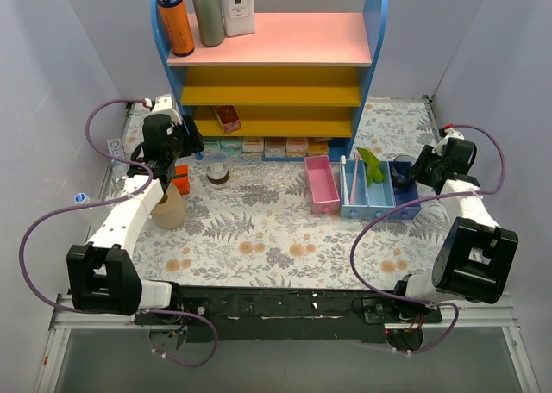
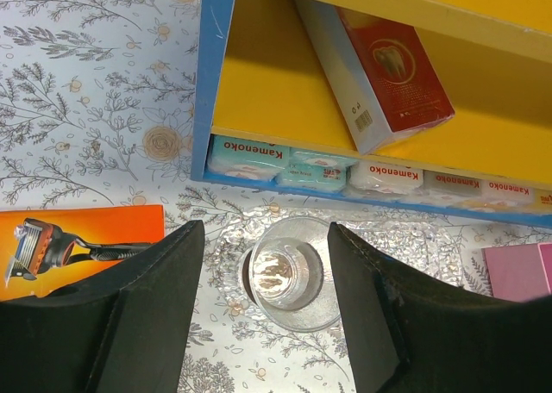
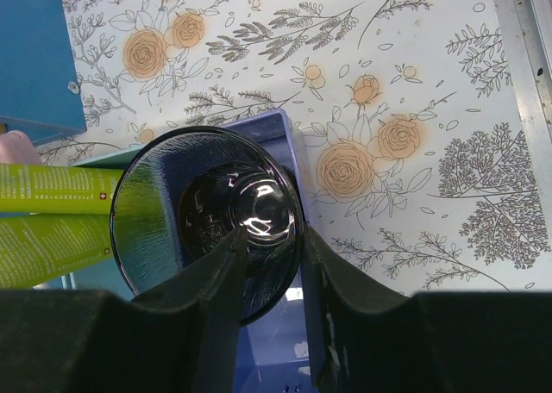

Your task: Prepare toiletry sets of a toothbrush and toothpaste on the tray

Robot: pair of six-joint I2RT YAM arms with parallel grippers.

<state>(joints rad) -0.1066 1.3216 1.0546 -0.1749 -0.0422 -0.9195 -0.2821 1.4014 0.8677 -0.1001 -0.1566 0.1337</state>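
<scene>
Watching the right fingers (image 3: pixel 272 238) straddle the wall of the dark see-through round cup (image 3: pixel 155 195), one inside and one outside, I can't tell whether they are clamped on it. The cup sits in the blue open bin (image 3: pixel 278 124), just beside the lime-green soft tubes (image 3: pixel 52 190). Pinched by one thin wall, it could tilt, slip or snag the bin's rim when lifted. My left fingers (image 2: pixel 266 229) hang open over a clear glass cup (image 2: pixel 285 277) on the transparent tray (image 1: pixel 267 176).

At far centre, shelf (image 1: pixel 272 65) with bottles (image 1: pixel 207 12) on top. Just before it, tray (image 1: pixel 267 176), cup (image 1: pixel 217 169) on left end. Right of tray, row of bins (image 1: pixel 379 208): toothbrush (image 1: pixel 348 182) and toothpaste (image 1: pixel 371 165) in middle ones, second cup (image 1: pixel 403 171) in rightmost.
</scene>
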